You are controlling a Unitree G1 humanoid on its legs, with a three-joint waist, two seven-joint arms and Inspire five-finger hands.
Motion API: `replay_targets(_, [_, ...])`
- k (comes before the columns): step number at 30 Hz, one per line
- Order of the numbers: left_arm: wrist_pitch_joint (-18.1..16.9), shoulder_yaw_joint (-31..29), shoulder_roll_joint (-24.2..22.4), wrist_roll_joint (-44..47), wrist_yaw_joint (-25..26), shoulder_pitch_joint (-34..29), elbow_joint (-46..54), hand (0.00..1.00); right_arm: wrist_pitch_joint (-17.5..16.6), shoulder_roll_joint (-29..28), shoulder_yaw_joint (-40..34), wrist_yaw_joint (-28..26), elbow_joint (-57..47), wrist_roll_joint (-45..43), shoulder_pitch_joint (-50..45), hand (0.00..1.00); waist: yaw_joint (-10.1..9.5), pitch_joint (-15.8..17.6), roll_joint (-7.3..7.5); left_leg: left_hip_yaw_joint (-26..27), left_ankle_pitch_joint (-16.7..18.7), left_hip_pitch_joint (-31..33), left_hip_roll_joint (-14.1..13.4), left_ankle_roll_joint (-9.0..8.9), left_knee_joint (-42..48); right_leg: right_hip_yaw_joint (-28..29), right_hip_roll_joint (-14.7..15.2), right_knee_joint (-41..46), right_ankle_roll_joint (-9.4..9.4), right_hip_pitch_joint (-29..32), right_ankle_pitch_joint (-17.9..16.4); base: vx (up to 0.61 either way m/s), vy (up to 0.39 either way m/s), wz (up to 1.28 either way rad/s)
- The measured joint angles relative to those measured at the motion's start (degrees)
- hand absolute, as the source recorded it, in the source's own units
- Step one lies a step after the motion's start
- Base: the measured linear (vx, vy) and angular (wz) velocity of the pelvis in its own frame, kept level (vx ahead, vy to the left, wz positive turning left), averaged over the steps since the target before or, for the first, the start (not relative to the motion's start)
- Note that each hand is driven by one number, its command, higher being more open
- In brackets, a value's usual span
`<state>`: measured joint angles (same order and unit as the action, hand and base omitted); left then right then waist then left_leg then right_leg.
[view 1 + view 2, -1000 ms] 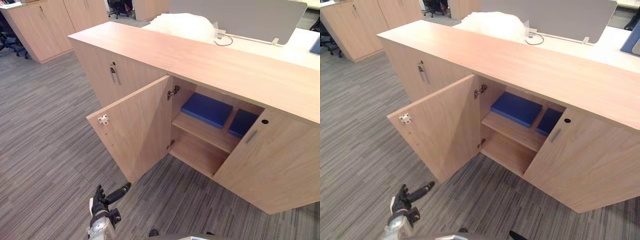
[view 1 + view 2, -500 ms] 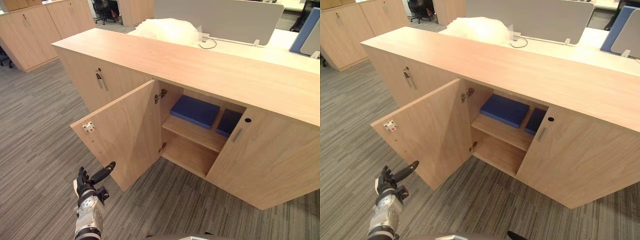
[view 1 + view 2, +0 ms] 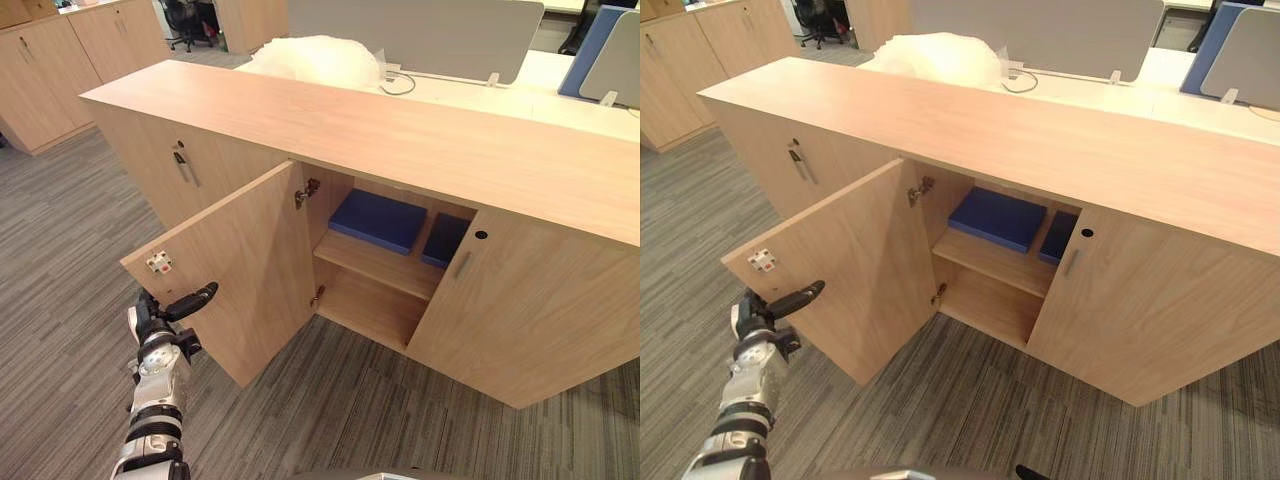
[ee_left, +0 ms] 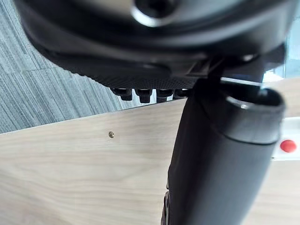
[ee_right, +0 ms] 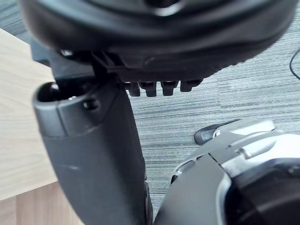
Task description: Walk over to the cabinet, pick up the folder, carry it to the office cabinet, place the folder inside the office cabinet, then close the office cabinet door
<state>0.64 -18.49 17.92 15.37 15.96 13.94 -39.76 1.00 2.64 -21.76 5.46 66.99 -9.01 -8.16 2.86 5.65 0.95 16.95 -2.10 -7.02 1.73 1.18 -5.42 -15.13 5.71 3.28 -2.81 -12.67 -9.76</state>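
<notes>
Grey striped carpet floor [image 3: 60, 260] runs up to a long, low office cabinet of pale wood [image 3: 400, 140], whose left-hand pale wood door [image 3: 250, 260] stands swung wide open toward the robot. That open door is the marker for everything else.

Near the door's free edge, on the face that shows, sits a small white catch with a red dot [image 3: 159, 263]. Just below the catch and beside that edge hangs the robot's left hand [image 3: 158, 312], fingers loose and upright and thumb stretched toward the wood, with nothing in it (whether the thumb actually touches the door I cannot tell). The left wrist view shows the same hand close against the door's grain.

Past the door's hinged edge, inside the cabinet, a flat dark blue folder [image 3: 378, 220] lies on the upper wooden shelf [image 3: 375, 262]. A second blue folder [image 3: 445, 238] lies just beside it, farther from the door and partly hidden by the closed pale wood door [image 3: 530, 310].

Beyond the door, behind the cabinet top, a crumpled white plastic sheet [image 3: 315, 60] rests on a white counter [image 3: 520, 90].

The right hand [image 5: 140, 37] shows above the carpet in its own wrist view and grasps nothing; whether it is spread or closed I cannot tell.
</notes>
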Motion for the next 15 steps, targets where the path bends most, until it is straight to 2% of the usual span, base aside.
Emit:
replay_targets(8, [1.3,0.9,3.2,-2.5,-0.2,3.1,-6.9,1.00,0.0,-0.1,-2.1,-0.5,0.2,-0.1,-0.6,1.00,0.05,-0.3,-0.50,1.3,-0.4,0.0,-1.0,-0.68,0.0,1.6,-0.8,0.1,0.79,0.7,0.6,-0.05,-0.020,-0.09])
replay_targets(12, [1.4,7.5,3.6,-5.3,-0.2,1.1,-5.4,1.00,-0.1,0.1,-2.9,-0.7,0.2,-0.1,-1.5,1.00,-0.75,-0.6,-1.16,0.9,-0.8,0.5,-1.3,-0.84,0.0,1.4,-1.0,1.2,0.80,1.6,0.6,-0.08,-0.021,0.07])
replay_targets(13, [1.5,11.6,4.2,-5.4,-1.1,-1.7,-2.1,1.00,-0.1,0.1,-3.9,-1.0,0.2,-0.1,-1.8,1.00,-0.96,-0.8,-1.44,0.3,-0.9,0.9,-1.3,-0.70,0.0,0.9,-1.0,1.4,0.80,1.8,0.6,-0.08,-0.008,0.16])
replay_targets(15, [1.4,15.5,5.4,-5.2,-3.6,-4.7,2.0,1.00,0.0,0.1,-4.3,-1.2,0.3,-0.1,-1.8,1.00,-1.31,-0.8,-1.53,-0.4,-1.2,1.3,-1.2,-0.59,0.0,0.2,-0.9,1.5,0.79,2.0,0.6,-0.08,-0.003,0.28])
